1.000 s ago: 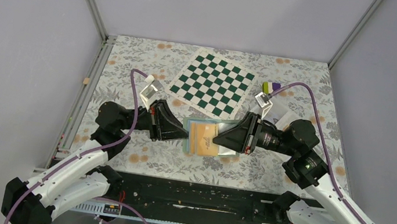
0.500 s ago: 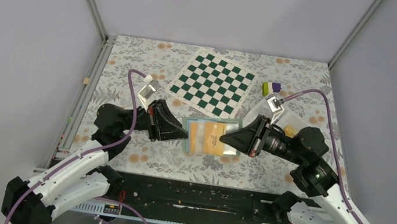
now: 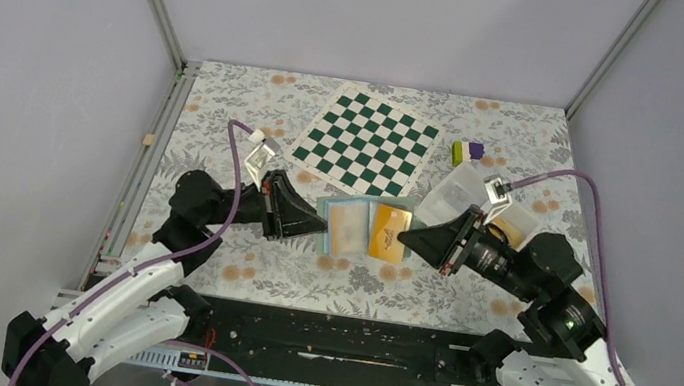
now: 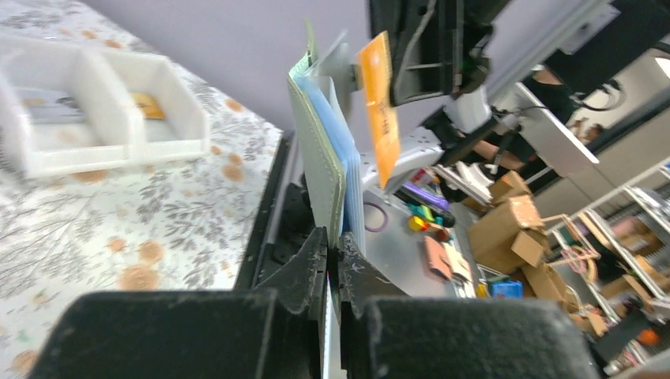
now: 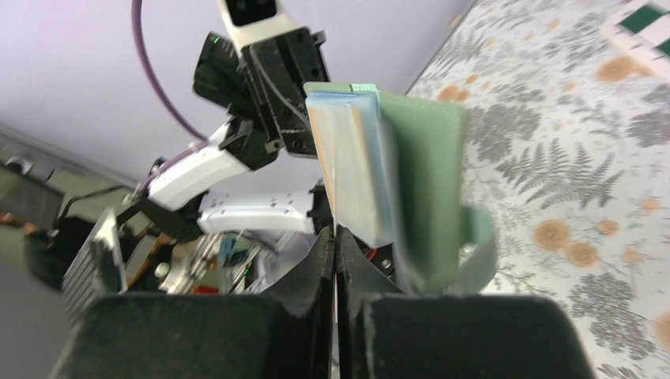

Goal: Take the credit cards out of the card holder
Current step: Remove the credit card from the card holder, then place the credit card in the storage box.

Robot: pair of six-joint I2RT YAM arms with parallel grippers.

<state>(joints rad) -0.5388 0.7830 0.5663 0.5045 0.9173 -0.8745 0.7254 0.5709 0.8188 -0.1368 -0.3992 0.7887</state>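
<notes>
Over the middle of the desk [image 3: 227, 116], both arms reach inward with forearms high and nearly level, their tips pointing at each other. The left pincer [image 3: 323, 230] is clamped on the left edge of the card holder [image 3: 351, 225], which shows its pale blue inside. The right pincer [image 3: 405, 238] is pinched tight on the orange card [image 3: 389, 233], which sits tilted just beside the holder's blue leaves. I cannot tell whether the two touch. A white tray [image 3: 460, 184] lies just behind the right arm.

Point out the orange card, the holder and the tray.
orange card [image 3: 389, 233]: top view, middle of its face.
holder [image 4: 316, 170]: left wrist view, green outer cover.
tray [image 4: 158, 146]: left wrist view, outer side wall.
</notes>
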